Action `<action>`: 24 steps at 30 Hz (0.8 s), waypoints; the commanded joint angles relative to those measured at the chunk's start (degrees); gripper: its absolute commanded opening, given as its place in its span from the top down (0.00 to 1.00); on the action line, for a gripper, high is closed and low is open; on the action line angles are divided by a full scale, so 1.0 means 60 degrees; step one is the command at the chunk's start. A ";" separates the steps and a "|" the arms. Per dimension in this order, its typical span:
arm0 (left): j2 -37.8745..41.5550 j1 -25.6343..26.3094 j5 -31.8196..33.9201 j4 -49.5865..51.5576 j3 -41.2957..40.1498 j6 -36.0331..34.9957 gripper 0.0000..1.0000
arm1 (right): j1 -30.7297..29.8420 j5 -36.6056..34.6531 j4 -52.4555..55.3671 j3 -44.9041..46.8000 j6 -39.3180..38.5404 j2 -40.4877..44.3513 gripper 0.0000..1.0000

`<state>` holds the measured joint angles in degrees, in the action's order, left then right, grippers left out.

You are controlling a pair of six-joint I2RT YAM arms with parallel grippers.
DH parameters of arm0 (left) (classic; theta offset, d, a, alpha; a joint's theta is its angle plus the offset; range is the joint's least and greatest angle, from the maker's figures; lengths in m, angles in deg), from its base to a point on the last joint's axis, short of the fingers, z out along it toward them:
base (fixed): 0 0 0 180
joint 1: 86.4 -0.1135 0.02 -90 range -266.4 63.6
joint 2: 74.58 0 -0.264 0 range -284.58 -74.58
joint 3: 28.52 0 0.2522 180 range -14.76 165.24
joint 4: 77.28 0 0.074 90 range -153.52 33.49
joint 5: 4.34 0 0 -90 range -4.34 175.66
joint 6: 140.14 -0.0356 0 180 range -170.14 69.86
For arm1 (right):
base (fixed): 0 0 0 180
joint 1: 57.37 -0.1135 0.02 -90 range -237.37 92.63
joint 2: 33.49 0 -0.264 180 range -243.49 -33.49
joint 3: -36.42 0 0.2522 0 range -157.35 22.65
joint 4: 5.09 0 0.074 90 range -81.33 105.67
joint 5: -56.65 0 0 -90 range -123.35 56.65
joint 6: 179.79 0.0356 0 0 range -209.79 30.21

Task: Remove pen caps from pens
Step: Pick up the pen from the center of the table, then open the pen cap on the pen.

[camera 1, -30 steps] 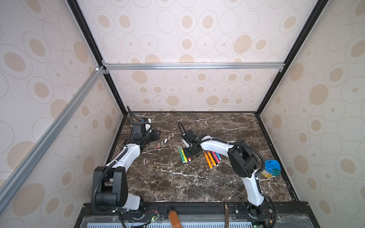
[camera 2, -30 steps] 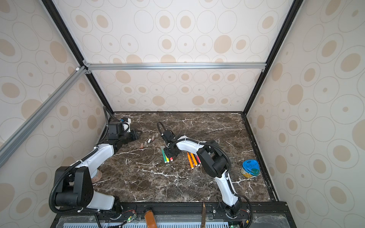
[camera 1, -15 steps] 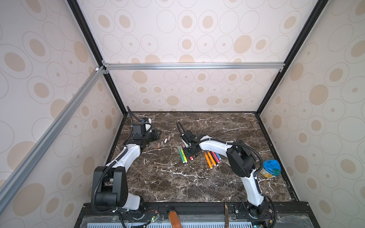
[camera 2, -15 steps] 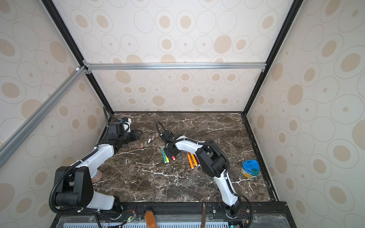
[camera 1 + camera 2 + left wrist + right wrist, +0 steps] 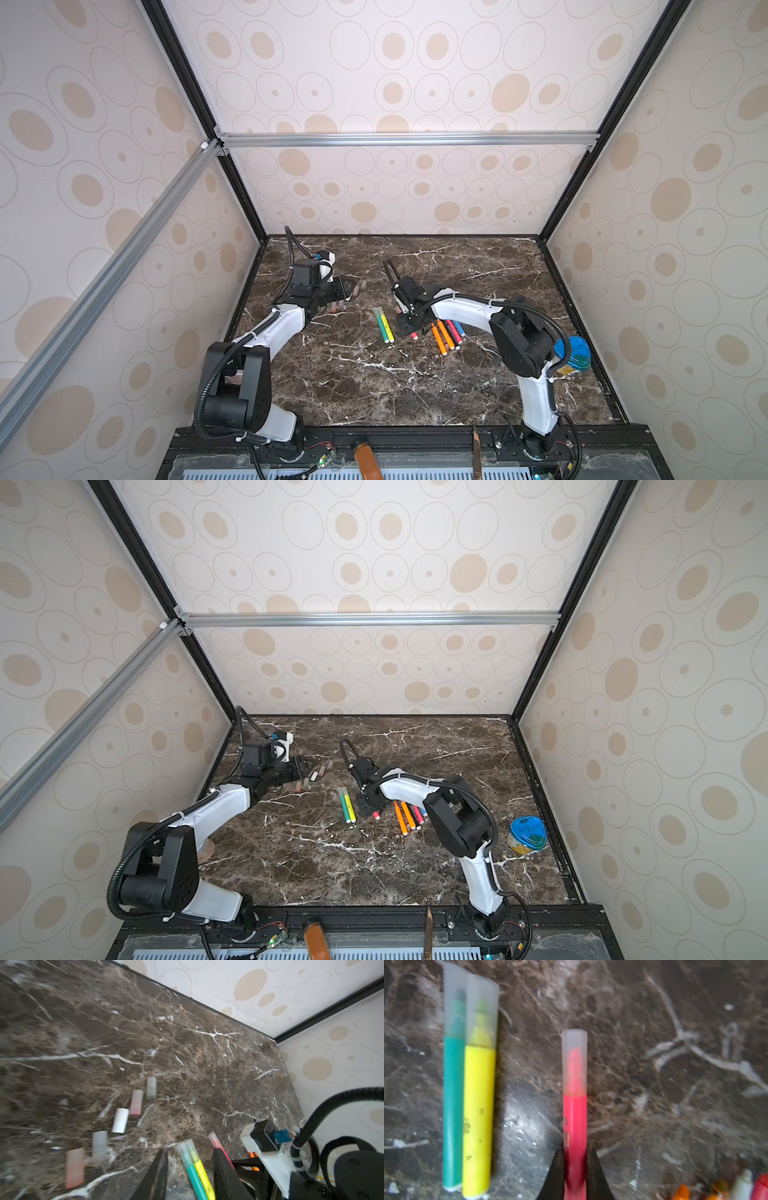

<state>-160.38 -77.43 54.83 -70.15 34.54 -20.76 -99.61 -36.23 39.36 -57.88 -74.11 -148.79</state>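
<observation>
Scanning a top view, we count two pens touching at mid-table, the green pen (image 5: 380, 321) and the yellow pen (image 5: 386, 329), just beside the right gripper (image 5: 409, 325) and well apart from the left gripper (image 5: 347, 289). Our left wrist view gives five loose pen caps (image 5: 120, 1120) in a slanting row, with the left jaws partly apart and empty. Our right wrist view gives three capped pens, with the right jaws clamped on the red pen (image 5: 575, 1122).
</observation>
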 commanded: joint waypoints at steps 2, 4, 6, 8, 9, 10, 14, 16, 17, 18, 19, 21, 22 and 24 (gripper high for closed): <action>-0.0380 0.0688 -0.0829 -0.1412 -0.0348 0.0827 0.64 | 0.0287 0.0421 -0.0772 0.0750 -0.0345 0.1593 0.99; -0.0527 0.1068 -0.0881 -0.1856 -0.0360 0.1058 0.64 | 0.0329 0.0637 -0.1055 0.1053 -0.0377 0.2086 0.99; -0.0640 0.1376 -0.0926 -0.2090 -0.0282 0.1229 0.64 | 0.0360 0.0895 -0.1246 0.1238 -0.0391 0.2426 1.00; -0.0782 0.1647 -0.0972 -0.2208 -0.0140 0.1339 0.64 | 0.0375 0.1070 -0.1403 0.1349 -0.0382 0.2678 1.00; -0.0869 0.1757 -0.1009 -0.2255 -0.0037 0.1390 0.64 | 0.0379 0.1142 -0.1471 0.1407 -0.0365 0.2783 1.00; -0.0957 0.1846 -0.1052 -0.2299 0.0033 0.1461 0.64 | 0.0382 0.1202 -0.1542 0.1452 -0.0357 0.2872 1.00; -0.1244 0.2115 -0.1259 -0.2692 0.0268 0.1787 0.64 | 0.0389 0.1361 -0.1706 0.1549 -0.0301 0.3063 1.00; -0.1329 0.2234 -0.1291 -0.2793 0.0374 0.1900 0.64 | 0.0389 0.1427 -0.1776 0.1600 -0.0277 0.3134 1.00; -0.1344 0.2271 -0.1292 -0.2820 0.0408 0.1939 0.64 | 0.0397 0.1459 -0.1764 0.1586 -0.0271 0.3148 1.00; -0.1352 0.2308 -0.1314 -0.2879 0.0461 0.1971 0.64 | 0.0389 0.1486 -0.1760 0.1583 -0.0283 0.3161 1.00; -0.1373 0.2323 -0.1334 -0.2925 0.0481 0.2014 0.64 | 0.0394 0.1504 -0.1796 0.1602 -0.0280 0.3188 1.00; -0.1443 0.2357 -0.1378 -0.2968 0.0570 0.2060 0.64 | 0.0391 0.1534 -0.1867 0.1668 -0.0283 0.3257 1.00; -0.1495 0.2372 -0.1380 -0.2977 0.0616 0.2076 0.64 | 0.0390 0.1561 -0.1911 0.1701 -0.0270 0.3305 1.00; -0.1598 0.2397 -0.1394 -0.3066 0.0682 0.2158 0.64 | 0.0393 0.1603 -0.1938 0.1708 -0.0257 0.3338 1.00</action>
<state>-169.10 -63.64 47.61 -85.89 36.16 -9.39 -97.16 -27.51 28.85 -48.24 -75.74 -130.81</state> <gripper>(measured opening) 0.363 0.150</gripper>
